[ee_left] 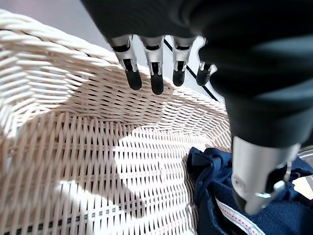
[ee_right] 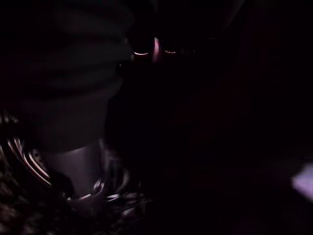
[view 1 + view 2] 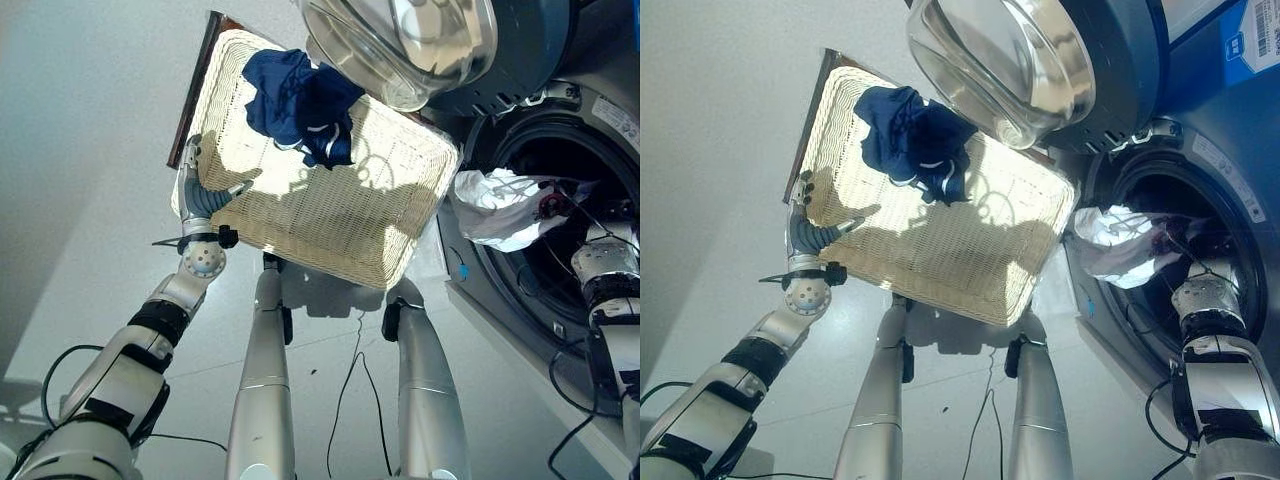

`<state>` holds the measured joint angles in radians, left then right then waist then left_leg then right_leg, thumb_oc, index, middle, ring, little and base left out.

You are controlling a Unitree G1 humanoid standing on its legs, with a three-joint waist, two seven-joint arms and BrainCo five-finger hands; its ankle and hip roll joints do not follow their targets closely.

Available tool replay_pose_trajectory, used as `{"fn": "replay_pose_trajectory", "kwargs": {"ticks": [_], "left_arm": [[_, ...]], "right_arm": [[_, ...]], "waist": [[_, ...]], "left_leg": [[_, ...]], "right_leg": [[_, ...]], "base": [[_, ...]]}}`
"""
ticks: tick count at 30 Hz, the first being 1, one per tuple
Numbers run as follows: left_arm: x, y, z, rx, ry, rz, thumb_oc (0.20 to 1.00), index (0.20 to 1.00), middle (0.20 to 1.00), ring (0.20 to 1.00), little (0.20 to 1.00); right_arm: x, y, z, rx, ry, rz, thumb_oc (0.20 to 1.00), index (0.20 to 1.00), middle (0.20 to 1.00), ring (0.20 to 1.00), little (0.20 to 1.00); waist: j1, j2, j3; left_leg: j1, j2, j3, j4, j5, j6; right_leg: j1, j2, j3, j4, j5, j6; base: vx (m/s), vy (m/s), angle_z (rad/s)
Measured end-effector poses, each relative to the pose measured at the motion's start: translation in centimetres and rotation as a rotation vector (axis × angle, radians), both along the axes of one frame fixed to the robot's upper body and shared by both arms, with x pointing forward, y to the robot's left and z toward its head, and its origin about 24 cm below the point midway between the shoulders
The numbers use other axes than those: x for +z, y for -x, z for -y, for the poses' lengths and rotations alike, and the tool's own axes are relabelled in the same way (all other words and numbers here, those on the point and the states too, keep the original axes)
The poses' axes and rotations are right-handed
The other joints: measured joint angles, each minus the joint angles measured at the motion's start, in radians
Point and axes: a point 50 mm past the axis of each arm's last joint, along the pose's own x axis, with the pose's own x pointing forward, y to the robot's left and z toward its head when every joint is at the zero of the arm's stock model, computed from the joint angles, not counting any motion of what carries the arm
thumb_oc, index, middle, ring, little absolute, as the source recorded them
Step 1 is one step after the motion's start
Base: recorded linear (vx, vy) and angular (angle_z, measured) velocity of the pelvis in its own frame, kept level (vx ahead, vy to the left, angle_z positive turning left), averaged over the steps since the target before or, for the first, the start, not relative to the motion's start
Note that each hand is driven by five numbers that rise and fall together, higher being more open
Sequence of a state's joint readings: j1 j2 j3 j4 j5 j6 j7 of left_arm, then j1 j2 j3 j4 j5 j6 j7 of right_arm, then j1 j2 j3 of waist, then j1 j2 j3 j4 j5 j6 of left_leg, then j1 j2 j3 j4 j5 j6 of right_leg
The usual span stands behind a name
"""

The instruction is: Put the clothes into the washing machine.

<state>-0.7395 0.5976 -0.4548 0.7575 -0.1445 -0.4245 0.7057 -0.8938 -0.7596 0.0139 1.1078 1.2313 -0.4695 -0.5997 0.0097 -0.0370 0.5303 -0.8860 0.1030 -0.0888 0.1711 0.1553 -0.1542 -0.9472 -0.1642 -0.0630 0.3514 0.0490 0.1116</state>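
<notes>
Step in hand looks like loading: right robot hand (image 3: 1206, 296) is inside the washing machine (image 3: 1230, 180) drum opening, just past a white cloth (image 3: 1118, 252) that hangs over the near lip of the opening. Its wrist view is dark, cannot tell whether the fingers are spread or pinching anything; a dark striped bit of cloth shows beside it there.

Left robot hand (image 3: 205, 195) sits at the near corner of the wicker basket (image 3: 330, 235), fingers straight and relaxed over the rim, thumb inside the basket, holding nothing. Navy clothes (image 3: 300, 95) lie bunched in the basket's far part, well apart from the left robot hand, beyond its fingertips.

Next move likely: right robot hand lets the white cloth go deeper into the drum and comes out, then 1 hand reaches for the navy clothes.

Room: the glass door (image 3: 400, 40) stands open and overhangs the basket's far edge, close to the navy clothes. Basket middle is bare; the drum opening is partly taken by the white cloth.
</notes>
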Motion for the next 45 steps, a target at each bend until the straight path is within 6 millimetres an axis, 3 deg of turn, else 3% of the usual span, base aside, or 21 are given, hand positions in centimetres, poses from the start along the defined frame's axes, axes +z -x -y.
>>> {"fn": "replay_pose_trajectory", "kwargs": {"ticks": [10, 18, 24, 28, 31, 45], "left_arm": [[0.4, -0.3, 0.6, -0.018, -0.022, 0.001, 1.000, 1.000, 1.000, 1.000, 1.000], [0.4, -0.4, 0.7, -0.009, -0.013, -0.004, 1.000, 1.000, 1.000, 1.000, 1.000], [0.2, -0.3, 0.8, -0.001, -0.002, 0.000, 1.000, 1.000, 1.000, 1.000, 1.000], [0.1, -0.4, 1.4, -0.005, 0.014, 0.009, 1.000, 1.000, 1.000, 1.000, 1.000], [0.2, -0.4, 1.5, -0.005, 0.017, 0.016, 1.000, 1.000, 1.000, 1.000, 1.000], [0.7, -0.6, 1.9, -0.010, 0.009, 0.036, 1.000, 1.000, 1.000, 1.000, 1.000]], "right_arm": [[2.7, 0.1, -0.3, -0.169, 0.261, -0.286, 1.000, 1.000, 1.000, 1.000, 1.000], [4.3, -0.7, -1.9, -0.200, 0.537, -0.399, 1.000, 1.000, 1.000, 1.000, 1.000], [3.8, -0.6, -2.0, -0.232, 0.731, -0.554, 1.000, 1.000, 1.000, 1.000, 1.000], [2.4, -1.1, -4.8, -0.198, 0.976, -0.590, 1.000, 1.000, 1.000, 1.000, 1.000], [1.1, -1.4, -5.5, -0.165, 1.014, -0.620, 1.000, 1.000, 1.000, 1.000, 1.000], [0.3, -2.0, -7.5, -0.114, 1.197, -0.644, 1.000, 1.000, 1.000, 1.000, 1.000]], "waist": [[-0.001, 0.000, 0.000], [-0.022, 0.002, 0.001], [-0.021, 0.004, 0.001], [-0.020, 0.004, 0.001], [-0.017, 0.004, 0.001], [-0.027, 0.004, 0.001]], "left_leg": [[-0.012, 0.000, -0.002, -0.012, 0.005, 0.000], [-0.017, 0.001, 0.002, -0.012, 0.005, -0.001], [-0.017, 0.001, 0.003, -0.013, 0.006, -0.002], [-0.018, -0.001, 0.002, -0.013, 0.006, -0.002], [-0.023, -0.005, 0.002, -0.015, 0.007, -0.002], [-0.045, -0.007, -0.001, -0.023, 0.014, -0.004]], "right_leg": [[-0.013, 0.000, -0.002, -0.005, -0.001, 0.001], [-0.027, 0.000, -0.002, 0.002, -0.001, 0.000], [-0.034, 0.000, -0.001, 0.011, -0.005, -0.002], [-0.035, -0.004, -0.001, 0.014, -0.010, 0.004], [-0.048, -0.010, -0.001, 0.033, -0.023, 0.006], [-0.073, -0.011, -0.002, 0.043, -0.027, 0.006]], "base": [[0.00, 0.000, 0.00], [0.00, 0.026, -0.02], [0.00, 0.000, 0.00], [0.00, 0.001, 0.01], [-0.01, -0.005, 0.03], [0.00, -0.001, 0.01]]}}
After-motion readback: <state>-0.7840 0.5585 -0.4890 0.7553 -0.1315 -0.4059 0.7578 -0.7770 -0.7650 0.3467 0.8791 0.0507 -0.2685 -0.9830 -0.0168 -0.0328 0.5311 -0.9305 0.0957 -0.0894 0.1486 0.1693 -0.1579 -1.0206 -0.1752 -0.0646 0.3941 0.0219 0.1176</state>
